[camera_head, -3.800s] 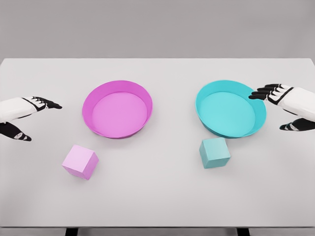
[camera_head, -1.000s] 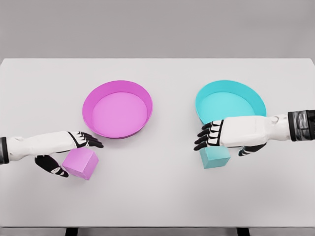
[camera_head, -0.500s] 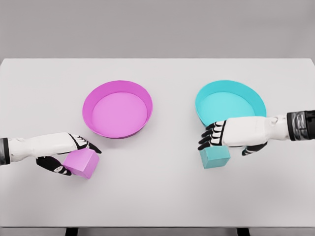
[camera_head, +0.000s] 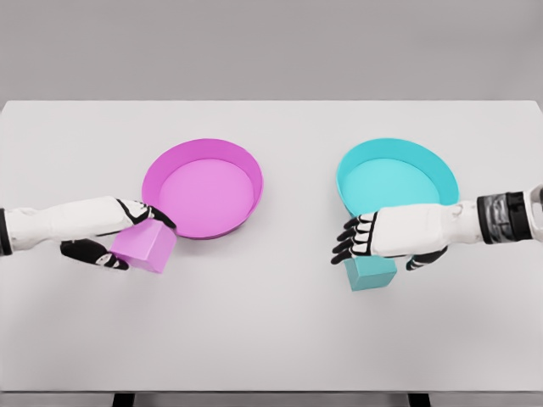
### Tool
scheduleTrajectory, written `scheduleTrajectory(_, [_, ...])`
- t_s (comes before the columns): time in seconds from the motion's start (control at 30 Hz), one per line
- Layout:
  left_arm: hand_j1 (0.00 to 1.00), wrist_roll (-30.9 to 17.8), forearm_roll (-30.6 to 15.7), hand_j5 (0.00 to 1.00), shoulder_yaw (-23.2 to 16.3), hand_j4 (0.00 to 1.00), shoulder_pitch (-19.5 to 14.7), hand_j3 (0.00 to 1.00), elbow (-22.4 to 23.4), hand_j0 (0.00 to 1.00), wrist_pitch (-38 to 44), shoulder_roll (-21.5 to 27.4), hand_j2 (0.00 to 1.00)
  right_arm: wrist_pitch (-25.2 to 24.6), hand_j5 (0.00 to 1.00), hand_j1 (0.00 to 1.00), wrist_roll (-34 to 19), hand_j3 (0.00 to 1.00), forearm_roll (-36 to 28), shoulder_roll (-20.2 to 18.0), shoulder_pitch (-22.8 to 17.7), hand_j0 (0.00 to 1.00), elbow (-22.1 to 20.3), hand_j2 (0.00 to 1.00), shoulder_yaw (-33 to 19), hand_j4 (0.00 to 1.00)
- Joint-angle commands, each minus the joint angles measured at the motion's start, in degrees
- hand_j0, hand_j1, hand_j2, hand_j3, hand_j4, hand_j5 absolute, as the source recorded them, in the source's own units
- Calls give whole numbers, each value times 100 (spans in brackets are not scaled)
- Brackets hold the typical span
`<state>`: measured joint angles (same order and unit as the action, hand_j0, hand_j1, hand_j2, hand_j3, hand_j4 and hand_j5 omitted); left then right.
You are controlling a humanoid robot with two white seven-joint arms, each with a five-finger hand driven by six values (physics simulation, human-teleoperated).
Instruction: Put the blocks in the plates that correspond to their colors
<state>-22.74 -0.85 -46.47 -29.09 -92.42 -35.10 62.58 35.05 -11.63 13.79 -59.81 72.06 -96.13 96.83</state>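
The pale pink cube-shaped block (camera_head: 144,246) now sits higher in the picture and further toward the round magenta plate (camera_head: 202,188) than half a second ago, its upper right corner close against the plate's near left rim, whereas earlier it lay well clear of that rim; whether it has left the white desk (camera_head: 271,339) cannot be told. The left hand (camera_head: 119,233) pinches it, with the black fingers (camera_head: 148,215) laid across its top and the thumb against its left face, and this hand has travelled up and right together with the block. The teal cube-shaped block (camera_head: 372,273) lies where it did before, on the desk just in front of the round cyan plate (camera_head: 397,186), its top hidden under the right hand (camera_head: 386,236). That hand has slid a little to the picture's left since the earlier frame; its fingers (camera_head: 348,239) are curled loosely, reaching out past the block's left edge, and the thumb hangs at the block's right side, so whether they actually clamp the block cannot be told. Both plates stand unchanged, well apart from each other, each with nothing inside it.
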Motion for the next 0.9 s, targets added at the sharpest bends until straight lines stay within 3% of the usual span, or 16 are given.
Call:
scheduleTrajectory(0.0, [47,7,-153,47,42,47,-9,47,5,47,10,-9,47,-5,100,100,-6,100,-8,92,-8,100,24,100,-6,100])
scheduleTrajectory(0.37, [47,-2,-188,47,182,47,-501,47,49,47,20,-395,47,-5,100,100,-103,100,10,233,-52,100,226,100,-33,100])
scheduleTrajectory(0.57, [49,-2,146,49,209,49,-958,49,822,49,706,-1212,49,-5,100,100,-103,100,19,259,-52,100,235,100,-33,100])
scheduleTrajectory(0.63, [66,-2,480,66,209,66,-1204,66,1604,66,864,-1784,66,-5,100,100,-103,100,28,356,-113,100,244,100,-33,100])
scheduleTrajectory(0.67, [98,7,498,98,209,98,-1239,98,1816,98,864,-1907,98,-5,100,100,-103,100,80,418,-149,100,235,100,-33,100])
scheduleTrajectory(0.87, [100,7,471,100,200,100,-1266,100,1710,100,759,-1846,100,-5,100,100,-103,100,98,444,-157,100,341,100,-50,100])
